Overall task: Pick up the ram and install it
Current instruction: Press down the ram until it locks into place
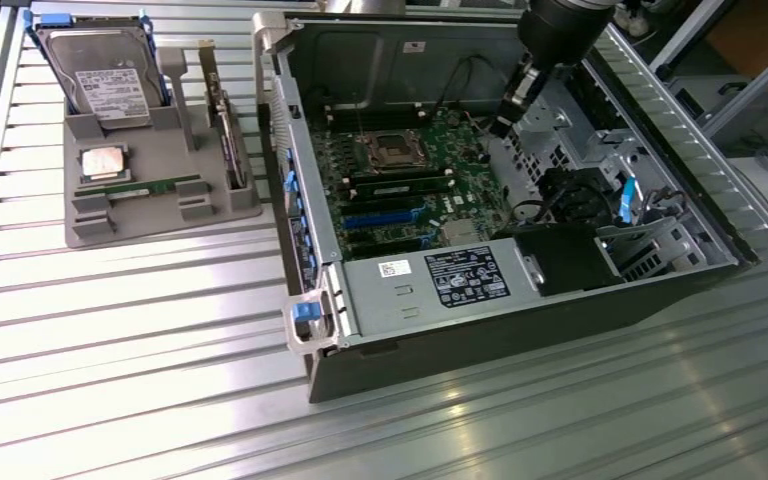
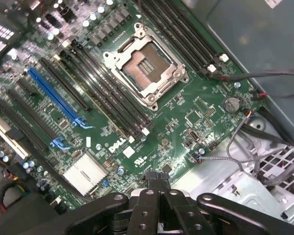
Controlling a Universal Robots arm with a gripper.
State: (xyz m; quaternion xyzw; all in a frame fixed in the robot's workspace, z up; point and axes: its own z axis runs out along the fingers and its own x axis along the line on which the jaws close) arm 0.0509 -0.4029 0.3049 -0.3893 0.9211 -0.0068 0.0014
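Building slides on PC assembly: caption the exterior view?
Gripper over the open case and motherboard; ram on the gray tray at left.

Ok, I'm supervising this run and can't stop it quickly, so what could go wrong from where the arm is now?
1. The tool hangs above the motherboard, close to loose wires; it might snag them.
2. The open CPU socket lies bare beside the memory slots; a stray touch could damage it.
3. The ram lies in the grey holder outside the case, so the case wall stands between.
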